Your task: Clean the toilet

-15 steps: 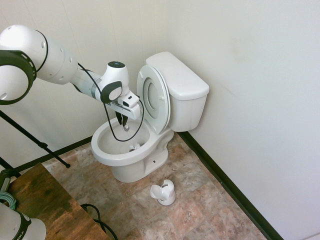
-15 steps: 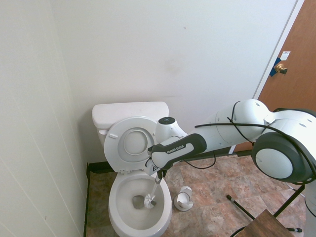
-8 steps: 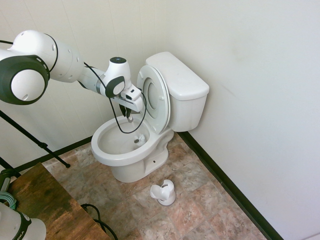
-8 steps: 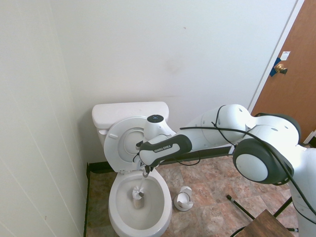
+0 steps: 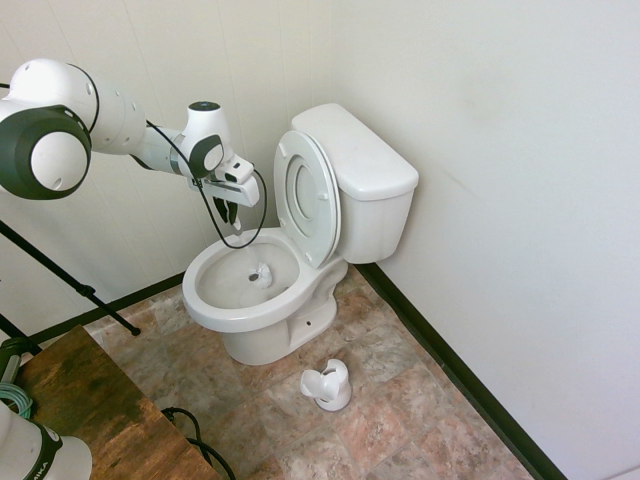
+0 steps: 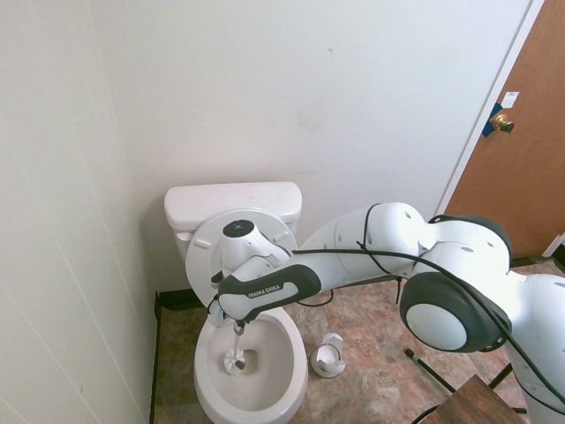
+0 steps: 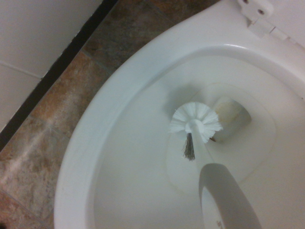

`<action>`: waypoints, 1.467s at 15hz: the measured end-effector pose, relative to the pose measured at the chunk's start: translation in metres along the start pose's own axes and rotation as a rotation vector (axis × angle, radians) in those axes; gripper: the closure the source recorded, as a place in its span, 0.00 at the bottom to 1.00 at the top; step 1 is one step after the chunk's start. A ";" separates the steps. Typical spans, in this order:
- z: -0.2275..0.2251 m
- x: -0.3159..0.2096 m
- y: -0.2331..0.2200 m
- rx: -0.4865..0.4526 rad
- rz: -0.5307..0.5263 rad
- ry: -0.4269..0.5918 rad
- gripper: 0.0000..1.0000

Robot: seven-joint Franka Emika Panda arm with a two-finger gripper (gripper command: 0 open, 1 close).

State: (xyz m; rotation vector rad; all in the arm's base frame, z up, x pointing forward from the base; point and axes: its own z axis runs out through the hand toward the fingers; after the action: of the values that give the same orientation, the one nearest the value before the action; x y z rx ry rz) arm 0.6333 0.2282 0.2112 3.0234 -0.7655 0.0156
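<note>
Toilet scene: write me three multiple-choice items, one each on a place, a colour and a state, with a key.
1. Where is the brush head?
A) inside the bowl
B) on the tank
C) on the floor

2. What colour are most of its bristles?
A) blue
B) white
C) green

3. How does the toilet lid stand?
A) lowered over the bowl
B) taken off
C) raised

Key:
1 A: the brush head shows within the bowl, its handle running up to the claw.
2 B: its bristles fan out white, with one dark tuft.
3 C: the lid leans back against the tank.
</note>
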 end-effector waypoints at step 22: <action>-0.205 0.005 0.295 0.113 0.388 0.109 1.00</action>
State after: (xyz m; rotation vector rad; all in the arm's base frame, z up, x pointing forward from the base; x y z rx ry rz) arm 0.4961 -0.0284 0.4220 2.8891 -1.3648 0.2348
